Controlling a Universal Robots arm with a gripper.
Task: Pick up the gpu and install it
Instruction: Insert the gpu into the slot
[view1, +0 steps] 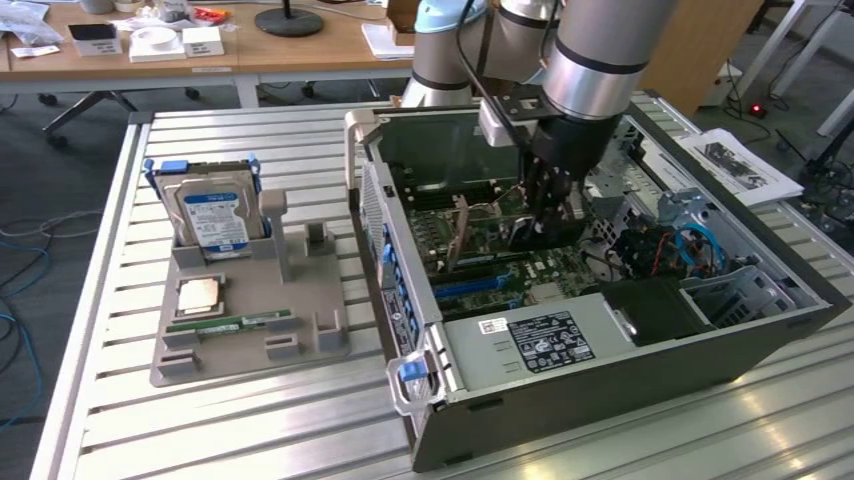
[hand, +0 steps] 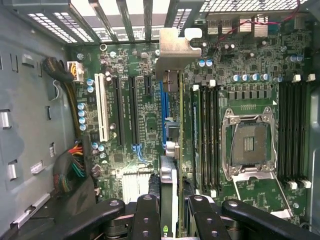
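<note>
I have the gpu, a thin flat dark circuit card with a silvery metal bracket at its far end, standing on edge inside the case. It is just beside a blue expansion slot on the green motherboard. My gripper has it pinched: the black fingers are partly closed, one on each face of the card. Whether its lower edge is down in a slot I cannot quite tell from this angle. Near the card is the silver-framed processor socket. The open dark computer case sits on a slatted metal table. On the exterior view's left, well apart, a grey holder tray carries a boxy silver hard drive and a narrow green memory stick.
</note>
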